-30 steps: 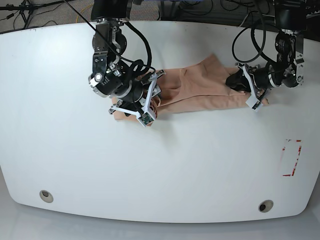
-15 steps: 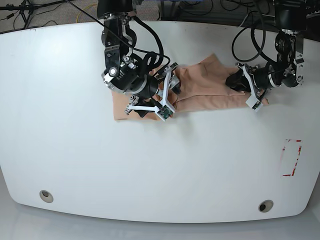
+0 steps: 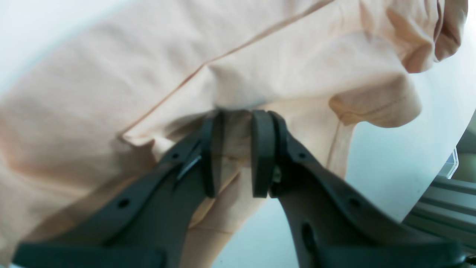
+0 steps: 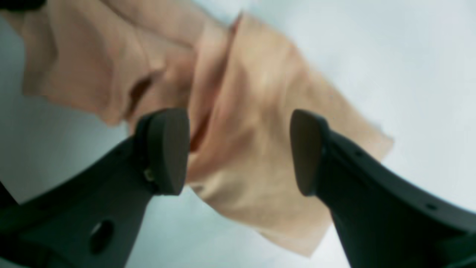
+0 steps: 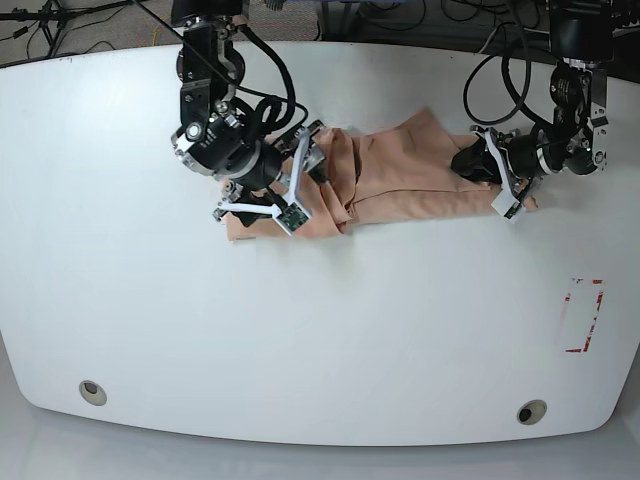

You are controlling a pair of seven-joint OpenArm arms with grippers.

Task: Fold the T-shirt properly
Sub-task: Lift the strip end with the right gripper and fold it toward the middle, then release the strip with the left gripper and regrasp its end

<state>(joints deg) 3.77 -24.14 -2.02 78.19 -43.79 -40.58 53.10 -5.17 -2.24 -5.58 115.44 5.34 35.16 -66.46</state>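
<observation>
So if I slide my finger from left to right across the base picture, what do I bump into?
Bare white table → right gripper → T-shirt → left gripper → red marking.

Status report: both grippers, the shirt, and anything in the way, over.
Left gripper shut on the T-shirt edge. Right gripper open over the cloth, gripping nothing. Shirt bunched, partly folded. Nothing in the way.

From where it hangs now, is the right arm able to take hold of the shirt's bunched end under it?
Probably yes. The right gripper is open, its fingers either side of the T-shirt fold with nothing between. The left gripper pinches the far end, well clear.
</observation>
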